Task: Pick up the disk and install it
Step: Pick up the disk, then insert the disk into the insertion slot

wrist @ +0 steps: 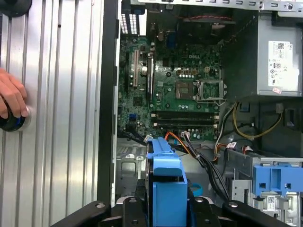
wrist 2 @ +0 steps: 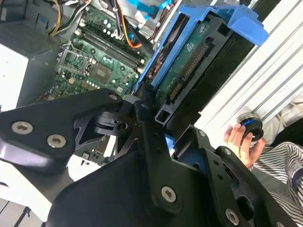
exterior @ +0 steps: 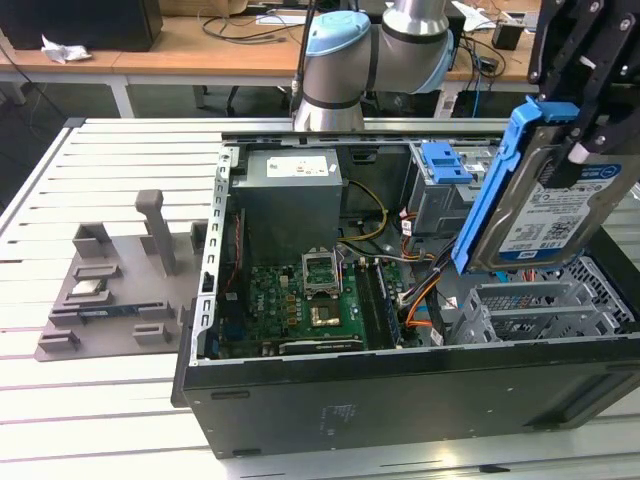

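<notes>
In the exterior view, a grey moulded tray (exterior: pixel 110 290) lies at the left on the slatted bench (exterior: pixel 60 420). Beside it the open computer case (exterior: pixel 400 400) shows its grey power supply (exterior: pixel 290 200) and green motherboard (exterior: pixel 300 300). Further right, a blue bracket (exterior: pixel 445 162) sits on the grey drive bay (exterior: pixel 435 205). The arm (exterior: pixel 370 50) stands behind the case.

At the exterior view's right, the gripper (exterior: pixel 575 135) holds the disk (exterior: pixel 560 215) in the air above the right end of the case, clear of the metal below. The jaws are clenched on its upper part. This view gives the white-and-blue label face. The second wrist view gives the other face, a green circuit board with a connector row, edged by the blue carrier frame (wrist 2: pixel 208 14). The first wrist view looks along the frame's narrow blue edge toward the motherboard beneath.

Both wrist views add a person's hand (wrist 2: pixel 239 139) resting on a round black knob (wrist 2: pixel 251 126) on the bench outside the case. The second wrist view also shows a striped sleeve (wrist 2: pixel 284 161).

The disk's long axis is steep, near upright. Its upper end, with the blue tab, leans toward the exterior view's right, and its lower end points down into the case.
</notes>
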`<act>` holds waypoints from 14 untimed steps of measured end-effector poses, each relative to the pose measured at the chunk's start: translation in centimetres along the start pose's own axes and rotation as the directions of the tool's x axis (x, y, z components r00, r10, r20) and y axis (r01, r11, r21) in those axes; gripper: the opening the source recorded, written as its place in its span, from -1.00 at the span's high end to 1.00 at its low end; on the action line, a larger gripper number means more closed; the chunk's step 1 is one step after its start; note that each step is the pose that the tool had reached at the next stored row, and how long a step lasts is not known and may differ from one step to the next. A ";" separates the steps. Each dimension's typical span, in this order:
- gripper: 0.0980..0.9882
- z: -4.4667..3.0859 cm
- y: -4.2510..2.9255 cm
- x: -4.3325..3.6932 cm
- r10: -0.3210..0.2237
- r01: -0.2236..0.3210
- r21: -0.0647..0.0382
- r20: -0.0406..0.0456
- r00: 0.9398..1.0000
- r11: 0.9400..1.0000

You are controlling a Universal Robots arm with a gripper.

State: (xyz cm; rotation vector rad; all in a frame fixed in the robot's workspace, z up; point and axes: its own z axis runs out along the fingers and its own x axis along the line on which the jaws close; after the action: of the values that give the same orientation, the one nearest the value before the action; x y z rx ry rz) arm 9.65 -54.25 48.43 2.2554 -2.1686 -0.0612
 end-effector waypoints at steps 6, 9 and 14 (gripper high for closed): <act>0.39 -0.03 -0.99 0.03 0.000 0.000 0.000 0.000 1.000 1.000; 0.39 -0.03 -1.00 0.04 0.000 0.000 0.000 0.000 1.000 1.000; 0.39 -0.03 -1.00 0.04 0.000 0.000 0.000 0.000 1.000 1.000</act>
State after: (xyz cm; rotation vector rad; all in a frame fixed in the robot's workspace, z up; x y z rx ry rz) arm 10.65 -54.25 48.42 2.2554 -2.1687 -0.0614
